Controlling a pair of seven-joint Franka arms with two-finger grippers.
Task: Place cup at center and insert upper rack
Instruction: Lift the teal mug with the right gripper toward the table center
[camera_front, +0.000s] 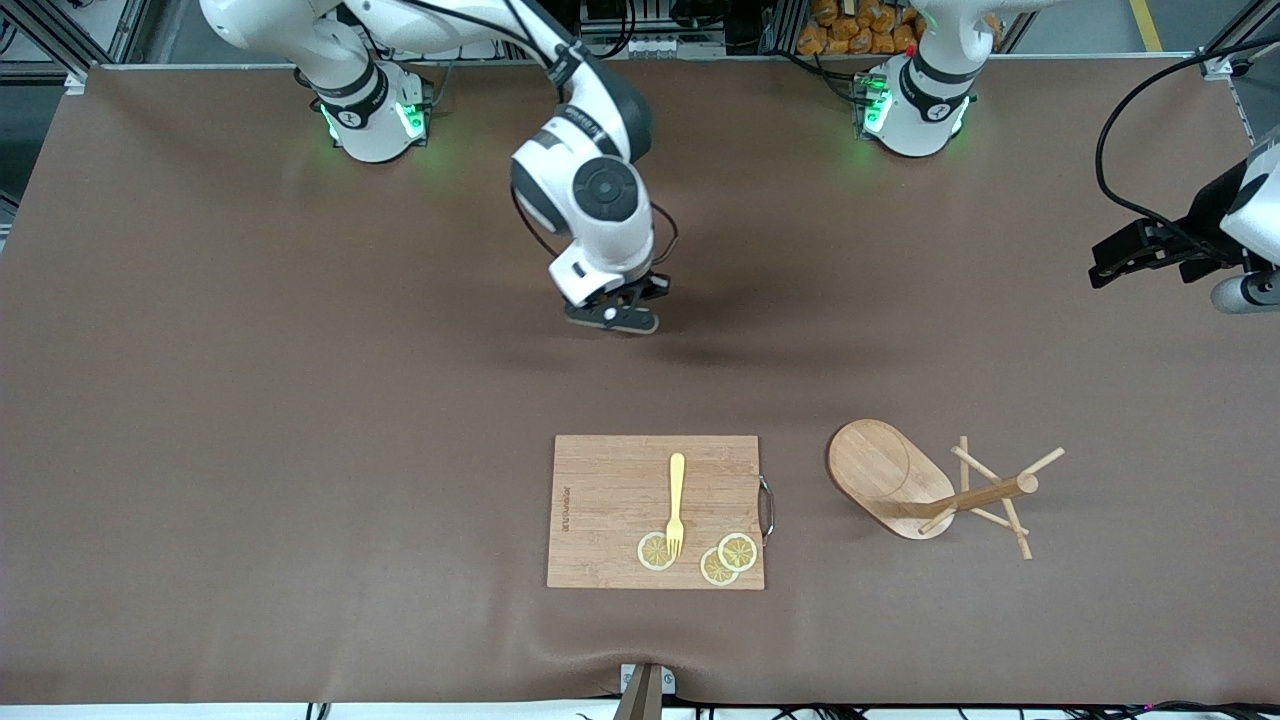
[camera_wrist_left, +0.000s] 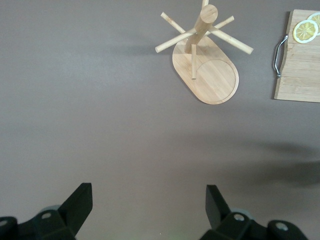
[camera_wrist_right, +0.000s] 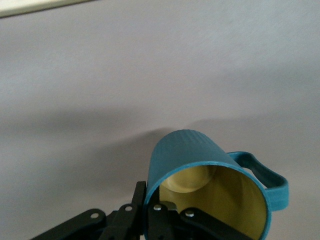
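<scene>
two arms are at work over the brown table (camera_front: 250, 400). the right gripper (camera_front: 615, 312) hangs above bare tabletop mid-table, fingers clamped on the rim of the cup (camera_wrist_right: 210, 190), which looks tipped, though the front view barely shows it. nearer the front camera lies a cutting board (camera_front: 610, 500) with a yellow fork (camera_front: 676, 503) and lemon slices (camera_front: 728, 558). beside it, toward the left arm's end, the upper rack (camera_front: 935, 490) stands upright on the table. the left gripper (camera_wrist_left: 147, 205) hovers at that end, jaws wide and empty.
</scene>
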